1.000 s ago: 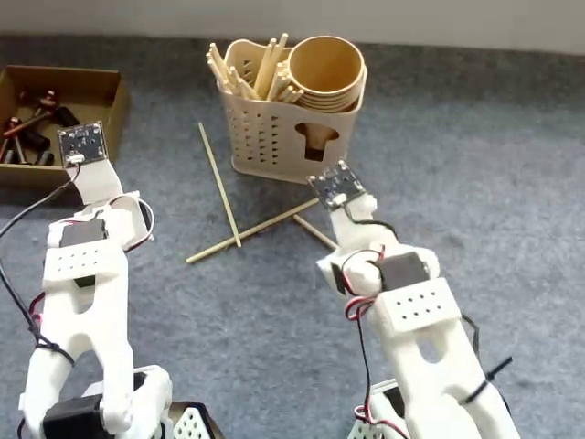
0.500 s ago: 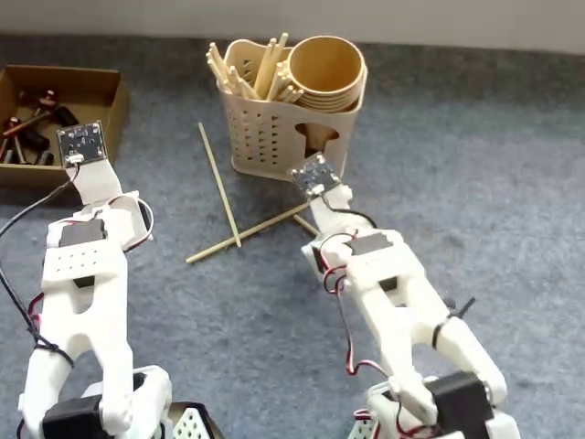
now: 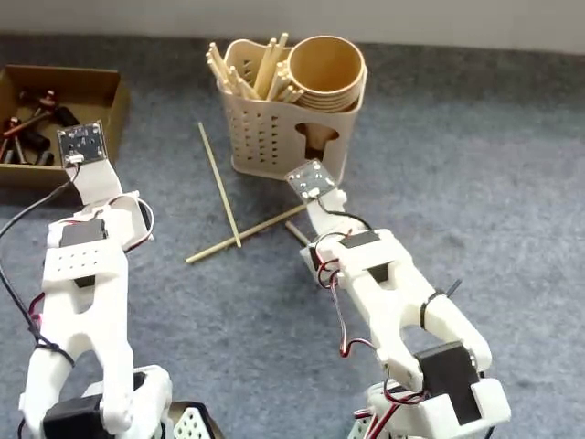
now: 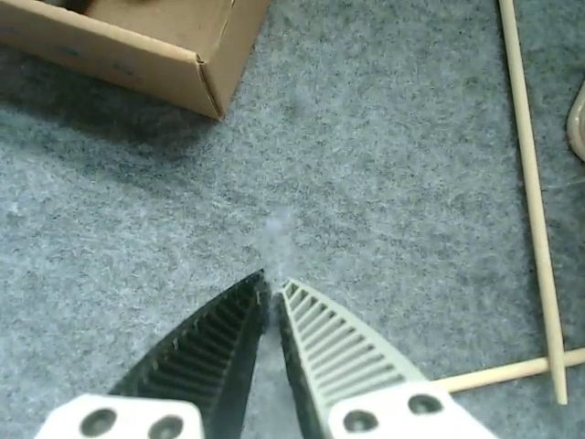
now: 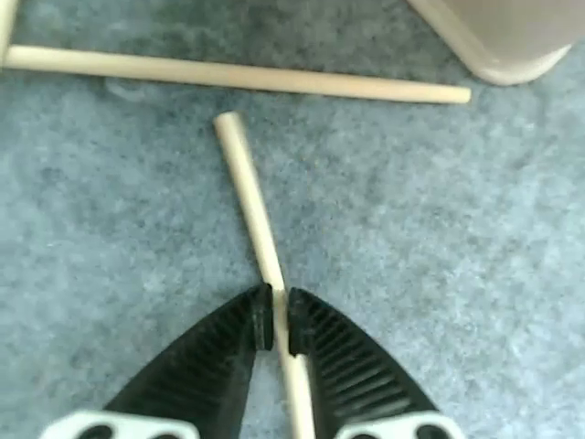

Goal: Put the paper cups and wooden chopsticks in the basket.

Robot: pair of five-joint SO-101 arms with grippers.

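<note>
Now the right arm's black ridged gripper (image 5: 274, 311) pinches a pale wooden chopstick (image 5: 245, 187) lying on grey carpet (image 3: 512, 183), centre of the high view. Lifting well probably means a firm squeeze, then tilting it upright to clear the rim of the cream perforated plastic basket (image 3: 265, 137) at upper centre, where tan paper cups (image 3: 326, 66) already sit. Two more wooden sticks (image 3: 219, 183) lie crossed lower left of it. The left gripper (image 4: 271, 291), pressed together empty, hangs near the upper-left cardboard box (image 3: 96, 91).

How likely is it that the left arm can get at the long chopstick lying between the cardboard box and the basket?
Probably yes. The left gripper hangs shut over bare carpet, and the long chopstick lies flat nearby with nothing between them; it would have to open first.
</note>
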